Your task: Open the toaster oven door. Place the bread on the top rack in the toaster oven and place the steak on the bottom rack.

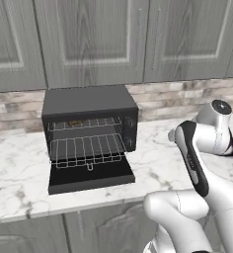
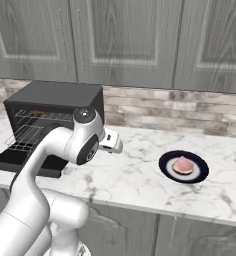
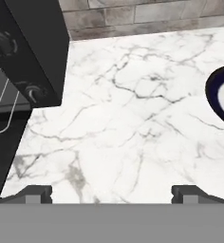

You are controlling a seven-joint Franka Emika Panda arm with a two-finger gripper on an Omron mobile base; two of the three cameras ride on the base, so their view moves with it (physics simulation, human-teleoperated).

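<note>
The black toaster oven (image 1: pixel 89 101) stands on the counter with its door (image 1: pixel 91 179) folded down flat. Inside, the top rack (image 1: pixel 86 123) carries a small brown piece at the back, the bread (image 1: pixel 74 122). The bottom rack (image 1: pixel 86 150) is slid partly out, its wire loop at front centre. The pinkish steak (image 2: pixel 182 165) lies on a dark plate (image 2: pixel 200 175) to the oven's right. My gripper (image 3: pixel 113 193) hovers over bare counter between oven and plate, open, with nothing between its fingertips (image 3: pixel 38 192).
Marble counter (image 3: pixel 123 118) runs along a stone-tile backsplash (image 2: pixel 190 112) under grey wall cabinets (image 1: pixel 94 39). The oven's knobs (image 3: pixel 33 92) sit at the left of the hand view and the plate's rim (image 3: pixel 216 95) at its right. My own arm (image 1: pixel 192 158) crosses the right of the left base view.
</note>
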